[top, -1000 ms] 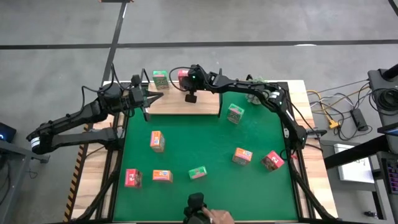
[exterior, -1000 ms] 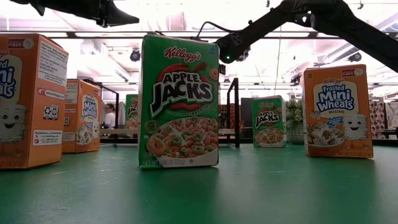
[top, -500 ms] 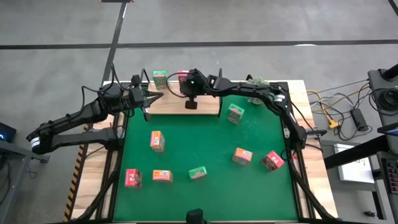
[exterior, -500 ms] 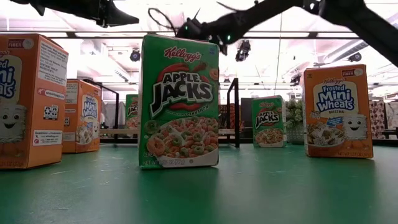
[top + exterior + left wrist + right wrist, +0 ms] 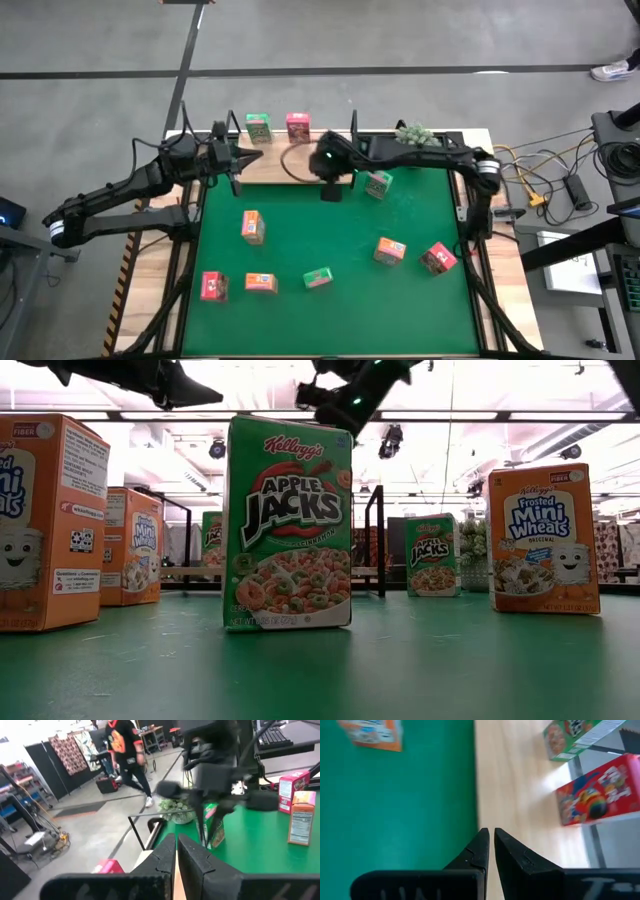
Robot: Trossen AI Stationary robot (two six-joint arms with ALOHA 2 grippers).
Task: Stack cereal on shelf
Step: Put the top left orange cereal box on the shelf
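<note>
We see the right end effector [image 5: 331, 190] over the front edge of the shelf [image 5: 290, 168], near its right end, fingers closed and holding nothing. In its wrist view the two fingers [image 5: 479, 851] sit tip to tip above the seam between wood and green mat [image 5: 395, 810].

Left end effector [image 5: 250, 156] hangs at the shelf's left end, also closed and empty; its wrist view shows the fingertips [image 5: 172, 851] pressed together.

On the shelf's back step we have two boxes upright side by side: a green box [image 5: 258, 127] and a pink-red box [image 5: 297, 126].

The other seven are on the mat:
- green box 2 [image 5: 378, 183] just beside the shelf's right end, near the right end effector
- orange box [image 5: 252, 226] left of centre
- pink-red box 2 [image 5: 213, 286] and orange box 2 [image 5: 261, 283] close together, front left
- green box 3 [image 5: 317, 277] front centre, standing up close in the low view
- orange box 3 [image 5: 390, 250] and pink-red box 3 [image 5: 438, 258] on the right

Small plant [image 5: 412, 132] at the worktop's back right. A person [image 5: 125, 750] shows in the room behind, left wrist view.
</note>
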